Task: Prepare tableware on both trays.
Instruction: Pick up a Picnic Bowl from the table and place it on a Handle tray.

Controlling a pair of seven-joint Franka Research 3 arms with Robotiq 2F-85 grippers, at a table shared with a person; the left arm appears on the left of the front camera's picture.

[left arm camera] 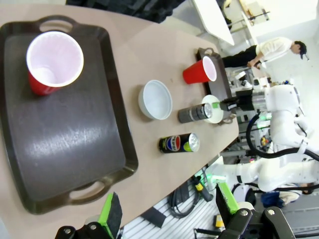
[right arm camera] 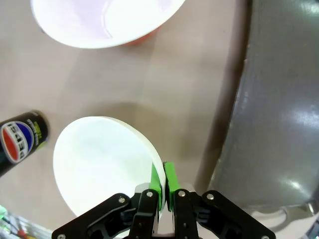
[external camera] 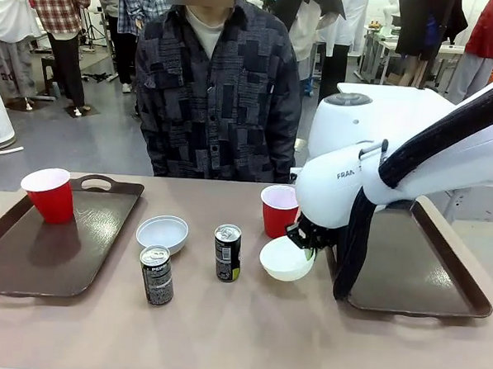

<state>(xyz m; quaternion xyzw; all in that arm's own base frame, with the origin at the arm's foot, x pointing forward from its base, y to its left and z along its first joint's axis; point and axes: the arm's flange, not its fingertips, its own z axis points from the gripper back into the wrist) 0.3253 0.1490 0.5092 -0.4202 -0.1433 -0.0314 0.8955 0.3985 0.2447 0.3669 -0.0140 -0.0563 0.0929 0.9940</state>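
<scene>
Front view: right pincer [external camera: 310, 241] clenched on the rim of a white bowl [external camera: 285, 259], which hangs tilted just beside the left rim of the right tray [external camera: 423, 276]. What we see of that tray's floor is bare. One red cup [external camera: 278, 209] stands on the bench [external camera: 239, 333] just behind the bowl. The left tray [external camera: 53, 253] carries the other red cup [external camera: 49, 195]. A spare bowl [external camera: 162, 232], a Pepsi can [external camera: 156, 275] and a second can [external camera: 227, 252] stand on the bench between the trays.

Left wrist view: left pincer [left arm camera: 168, 206] released, jaws wide, nothing between them, hovering high over the bench beside the left tray's near end.

Right wrist view: the green pads [right arm camera: 169, 180] pinch the bowl's thin wall at one edge. The dark tray rim runs close alongside.

We judge the step in hand to be moving this bowl onto the right tray. The next move calls for lifting it over the raised rim, levelling it over the tray floor, setting it down and letting go. With such an edge grip, the bowl may swing or slip.
</scene>
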